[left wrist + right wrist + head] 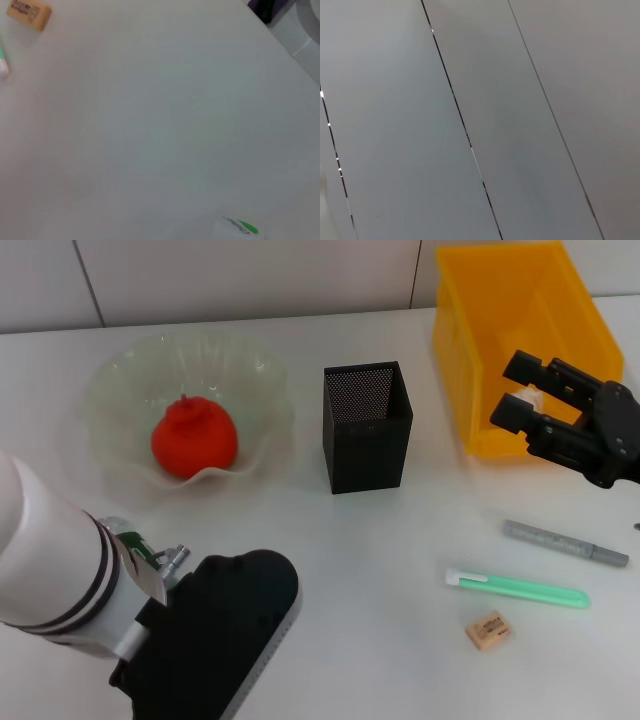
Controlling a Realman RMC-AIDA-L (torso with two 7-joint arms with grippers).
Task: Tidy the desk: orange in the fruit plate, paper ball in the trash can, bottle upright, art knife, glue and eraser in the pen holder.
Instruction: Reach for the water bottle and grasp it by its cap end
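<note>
White paper shows between the fingers of my right gripper [527, 398]: the paper ball [531, 400] is clamped there, held in front of the near wall of the yellow trash can [520, 300], up at the height of its rim and not inside it. My right wrist camera sees only grey wall panels with dark seams. On the desk [400, 540] below that gripper lie a grey pen-like tool [565, 542], then a pale-green one with a white tip [518, 588], and nearest me the tan eraser [488, 629], each apart from the others. The black mesh pen holder [367, 426] stands upright near the middle, between the can and the fruit plate [120, 390]. The orange [194, 437] sits inside the plate, toward its near rim. My left arm lies low at the near left edge of the desk, its black wrist housing covering the left gripper [215, 640], so I cannot tell how its fingers stand. A bit of green label with a metal part [135, 545] peeks out beside the white arm sleeve. My left wrist camera looks across bare desk, with the eraser [30, 13] at one corner and a green-marked scrap [240, 227] at the opposite edge.
</note>
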